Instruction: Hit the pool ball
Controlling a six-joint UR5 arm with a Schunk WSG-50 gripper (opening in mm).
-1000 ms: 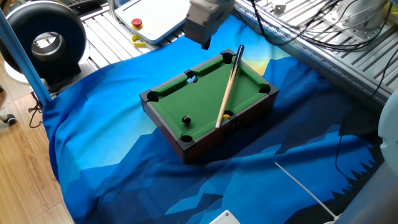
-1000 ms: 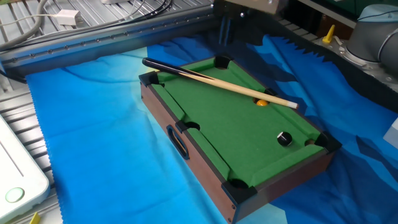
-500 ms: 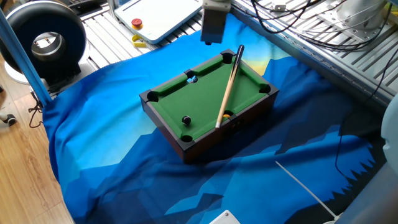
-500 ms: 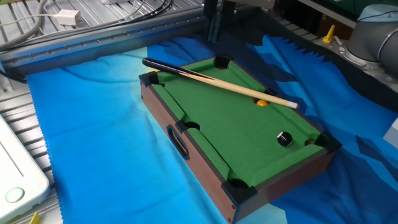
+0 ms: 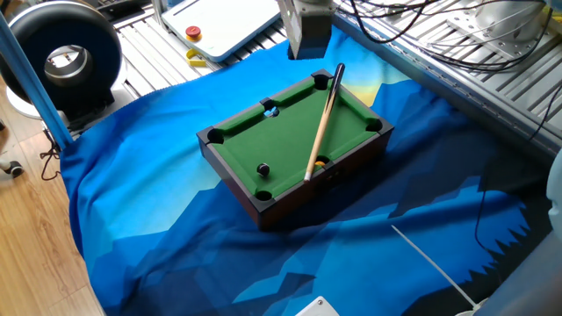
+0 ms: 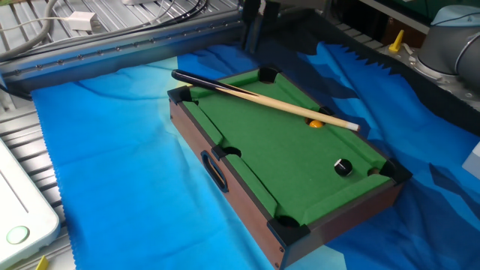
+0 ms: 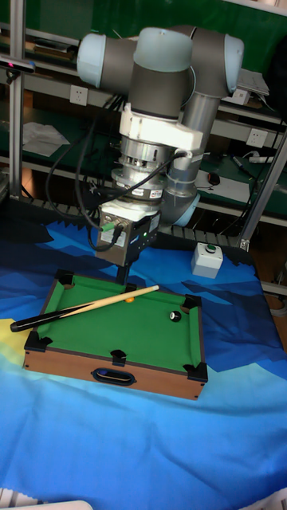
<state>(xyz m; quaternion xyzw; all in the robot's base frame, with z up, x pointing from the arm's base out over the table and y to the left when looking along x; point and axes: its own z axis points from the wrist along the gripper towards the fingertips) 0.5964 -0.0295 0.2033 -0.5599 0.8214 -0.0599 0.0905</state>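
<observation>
green felt covers the miniature pool table [image 5: 290, 140], which sits on a blue cloth [image 5: 176, 228] spread over the bench. the pool ball [image 5: 262, 169], tiny, glossy, black, rests on the felt near a corner pocket, well apart from the cue stick [image 5: 322, 122] that lies diagonally across the table with its dark butt over one rail. an orange-yellow ball [image 6: 316, 124] sits touching or just beside the cue's pale tip end; blue cloth shows through a side pocket. the hand [image 7: 123, 269] hangs above the far rail, near the cue's middle, holding nothing; whether its fingers are parted or together cannot be told from these views. judged step: reaching for the cue. to do it well, the hand would need to come down square across the shaft, grip toward the butt end for control, lift without nudging the orange-yellow ball, then line the tip with the black ball and push along the shaft's axis, low and level over the felt. no brand, label or legible writing shows anywhere.
</observation>
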